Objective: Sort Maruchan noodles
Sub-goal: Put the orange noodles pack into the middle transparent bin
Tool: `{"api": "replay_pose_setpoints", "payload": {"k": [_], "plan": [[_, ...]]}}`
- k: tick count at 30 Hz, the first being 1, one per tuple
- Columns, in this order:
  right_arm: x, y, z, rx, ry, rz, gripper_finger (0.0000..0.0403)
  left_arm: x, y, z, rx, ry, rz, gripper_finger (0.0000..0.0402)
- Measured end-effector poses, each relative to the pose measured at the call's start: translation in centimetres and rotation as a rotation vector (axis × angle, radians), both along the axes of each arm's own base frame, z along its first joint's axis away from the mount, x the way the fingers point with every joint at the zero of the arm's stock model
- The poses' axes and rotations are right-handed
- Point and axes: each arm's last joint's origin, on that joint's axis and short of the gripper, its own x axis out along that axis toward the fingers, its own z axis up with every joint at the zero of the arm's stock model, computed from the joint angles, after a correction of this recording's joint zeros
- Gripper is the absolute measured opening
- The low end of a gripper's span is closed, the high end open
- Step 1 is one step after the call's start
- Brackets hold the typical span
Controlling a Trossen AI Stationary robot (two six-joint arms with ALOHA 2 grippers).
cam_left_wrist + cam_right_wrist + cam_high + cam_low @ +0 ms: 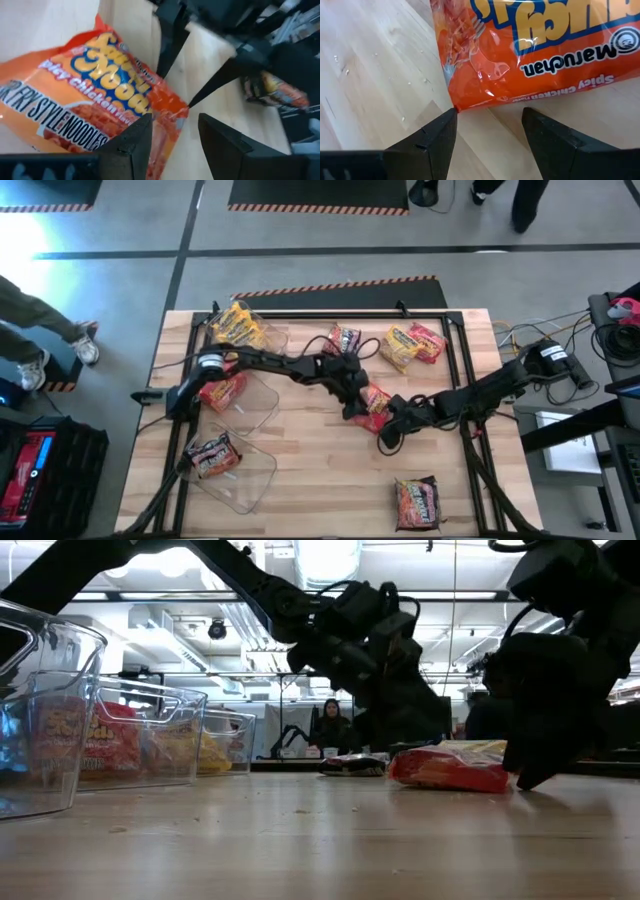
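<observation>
At the near edge of the pale wooden desk (300, 470), a dark brown crinkly plastic noodle packet (417, 502) is seen lying alone. Near the desk's left side, another dark packet (212, 454) is held in the nearest clear plastic bin (250, 480), and a red packet (224, 392) in the middle clear bin (262, 405).

At the desk's middle, an orange-red crinkly plastic Spicy Chicken noodle packet (373, 406) is found flat on the wood. The left hand (356, 402) is set at one edge of it, its dark fingers (131, 145) apart above the packet's edge. The right hand (392, 432) is placed just beside the packet's other side, its fingers (432, 135) spread wide, nothing clamped.

Farther back, yellow packets (236, 326) are seen in the far clear bin (270, 338). A dark packet (345, 339), a yellow packet (402, 346) and a red packet (427, 341) are laid loose near the far edge.
</observation>
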Motion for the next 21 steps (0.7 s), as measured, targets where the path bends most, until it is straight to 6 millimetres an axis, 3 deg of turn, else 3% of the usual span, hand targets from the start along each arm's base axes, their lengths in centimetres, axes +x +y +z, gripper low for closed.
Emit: {"api": "replay_pose_setpoints", "payload": {"k": [7,21], "plan": [[0.0,0.0,0.1,0.001,0.004,0.015,0.0219,0.1,-0.1,-1.7,0.014,0.047,0.018,0.0144],[0.0,0.2,0.2,0.021,0.005,0.067,0.0219,-0.9,0.0,-2.7,0.124,0.169,0.012,0.0144]]}}
